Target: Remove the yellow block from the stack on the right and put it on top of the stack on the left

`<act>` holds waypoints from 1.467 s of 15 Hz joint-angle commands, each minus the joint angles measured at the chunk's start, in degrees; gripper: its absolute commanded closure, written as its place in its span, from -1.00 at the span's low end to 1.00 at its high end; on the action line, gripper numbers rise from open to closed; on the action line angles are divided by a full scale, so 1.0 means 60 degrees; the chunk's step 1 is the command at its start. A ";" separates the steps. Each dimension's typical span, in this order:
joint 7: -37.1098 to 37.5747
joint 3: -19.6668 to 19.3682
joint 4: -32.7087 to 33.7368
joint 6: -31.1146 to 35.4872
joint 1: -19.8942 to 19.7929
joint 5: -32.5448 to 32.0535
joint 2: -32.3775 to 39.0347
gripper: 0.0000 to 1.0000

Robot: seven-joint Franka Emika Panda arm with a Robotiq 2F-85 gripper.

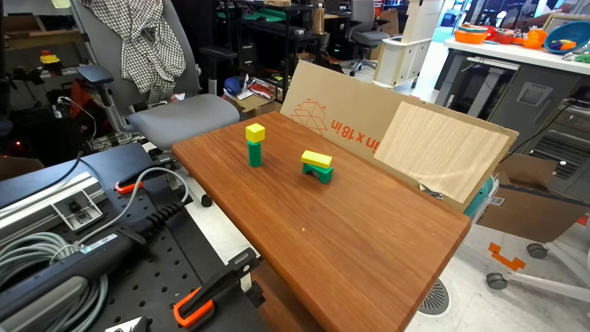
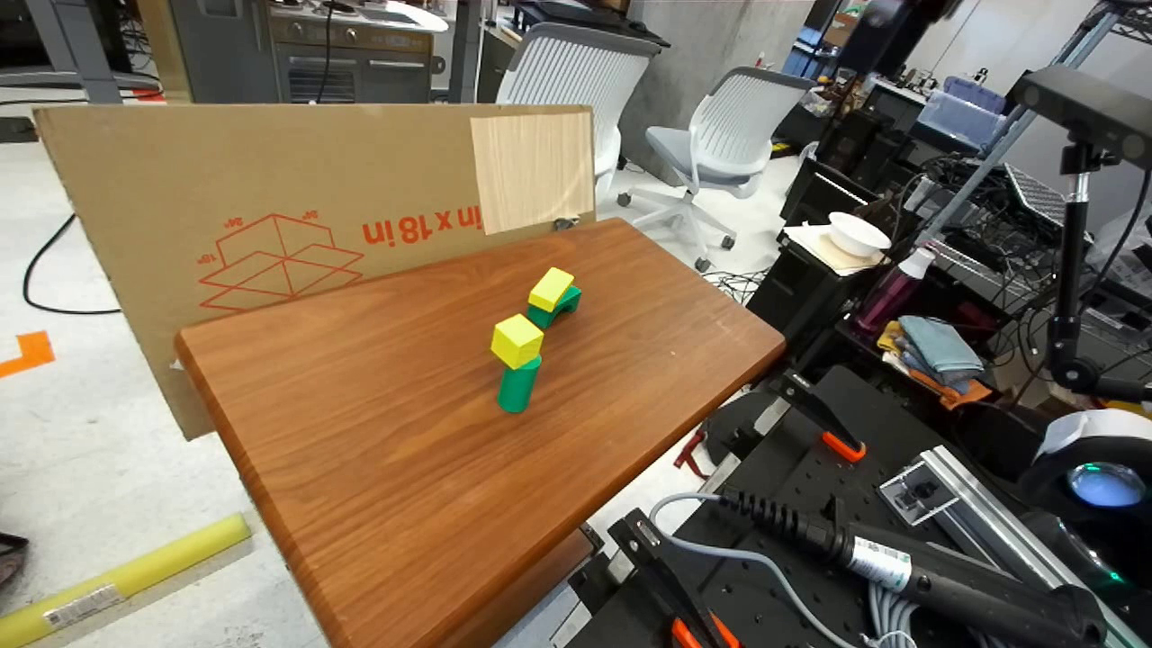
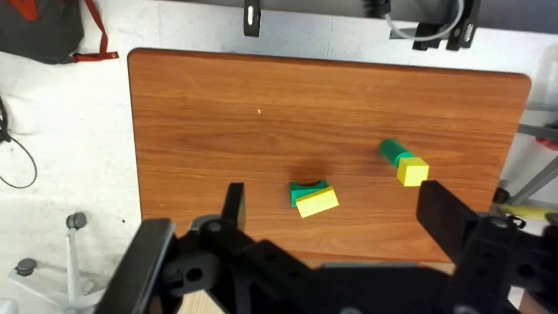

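As I judge it, the step in hand is the approach, since no piece is lifted. Counted from the side of the black bench (image 1: 156, 263), the stack on the right (image 1: 318, 166) should be the green arch (image 1: 326, 174) with the oblong yellow block (image 1: 316, 159) lying on top, a little turned against it; the stack on the left (image 1: 255, 145) is then the upright green cylinder (image 1: 255, 155) that carries a yellow cube (image 1: 255, 133). The wrist view shows these two the other way round.

In that view the end effector (image 3: 332, 188) is spread wide, its jaws far apart, and it has hold of nothing. The next move, I think, calls for descending over the oblong yellow block, turning to agree with its angle, and closing on the yellow only, so that the green arch is left in its place. Afterwards the placing on the yellow cube will ask for good centring, because this narrow stack could tip.

The worktop (image 1: 350, 240) is of reddish-brown wood. Along one edge stands a cardboard panel (image 2: 270, 166) with red print, and a pale wood-grain sheet (image 2: 533, 171) is set against it. Near one end there is a grey chair (image 1: 184, 120) with a checked cloth (image 1: 138, 60) hanging on it
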 commanded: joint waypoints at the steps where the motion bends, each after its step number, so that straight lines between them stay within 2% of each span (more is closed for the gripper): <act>1: 0.0269 0.0077 0.0835 0.1571 -0.0061 0.0306 0.2511 -1.00; 4: 0.0860 0.0257 0.1644 0.2404 -0.0135 0.0307 0.4269 -1.00; 7: 0.1369 0.0470 0.2533 0.2339 -0.0191 0.0785 0.5442 -1.00; 13: 0.2772 0.0754 0.3459 0.2813 -0.0140 0.1881 0.6812 -1.00; 18: 0.3914 0.0831 0.4003 0.3504 0.0009 0.2027 0.7841 -1.00; 22: 0.4656 0.0939 0.4679 0.3408 0.0014 0.2246 0.8602 -1.00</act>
